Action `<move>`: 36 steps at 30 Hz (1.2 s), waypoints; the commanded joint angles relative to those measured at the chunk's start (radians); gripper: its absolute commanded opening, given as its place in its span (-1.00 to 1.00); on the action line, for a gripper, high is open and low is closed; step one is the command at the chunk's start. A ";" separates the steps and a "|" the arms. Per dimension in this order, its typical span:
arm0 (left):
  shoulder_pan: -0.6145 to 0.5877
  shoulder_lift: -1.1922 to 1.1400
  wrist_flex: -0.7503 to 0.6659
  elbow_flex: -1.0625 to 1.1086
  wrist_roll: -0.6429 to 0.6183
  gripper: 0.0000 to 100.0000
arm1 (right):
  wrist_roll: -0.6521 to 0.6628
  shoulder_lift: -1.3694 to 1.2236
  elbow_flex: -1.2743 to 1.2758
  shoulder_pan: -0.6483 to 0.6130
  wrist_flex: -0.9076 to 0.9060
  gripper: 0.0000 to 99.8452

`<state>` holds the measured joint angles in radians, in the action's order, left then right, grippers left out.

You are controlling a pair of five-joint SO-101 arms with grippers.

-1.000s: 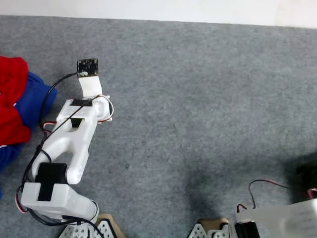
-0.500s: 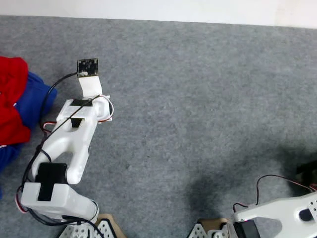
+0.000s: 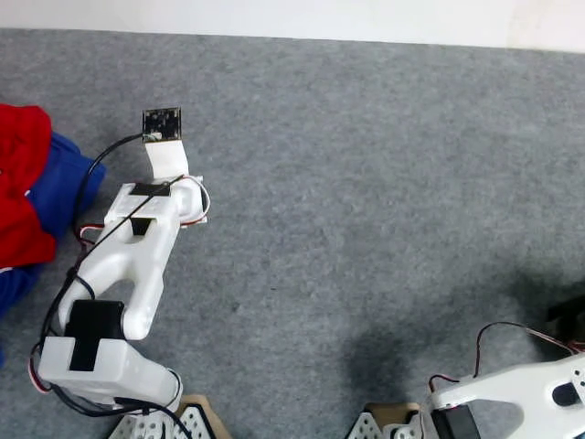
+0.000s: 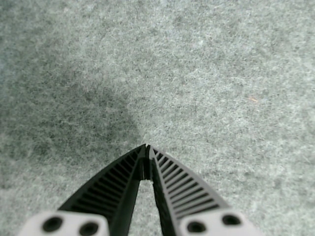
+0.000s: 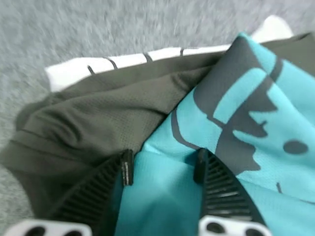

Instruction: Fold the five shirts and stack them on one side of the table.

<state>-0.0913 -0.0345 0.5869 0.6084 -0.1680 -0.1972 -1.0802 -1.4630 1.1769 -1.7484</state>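
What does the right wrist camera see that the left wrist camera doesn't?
Right wrist view: the right gripper, open, above a teal shirt overlapping a dark shirt, with a white striped shirt peeking out past it. Left wrist view: the left gripper, shut, with no clothes under it. Both: the grey table.

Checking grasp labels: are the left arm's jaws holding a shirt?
No, the left jaws meet at their tips over the grey table, with no cloth between them.
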 commanded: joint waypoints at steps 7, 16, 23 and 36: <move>-0.001 0.007 -0.015 -0.008 0.008 -0.98 | 0.094 -0.019 -0.056 -0.027 -0.010 -0.91; -0.001 0.007 -0.015 -0.008 0.008 -0.98 | 0.107 -0.019 -0.186 -0.012 -0.012 -0.98; -0.001 0.007 -0.015 -0.008 0.008 -0.98 | 0.107 -0.018 -0.243 -0.030 -0.012 -0.98; -0.001 0.007 -0.015 -0.008 0.008 -0.98 | 0.106 0.035 -0.278 -0.174 0.033 -0.98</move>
<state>-0.0913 -0.0345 0.5869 0.6084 -0.1680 -0.1005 -1.1170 -1.6410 1.0510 -1.7484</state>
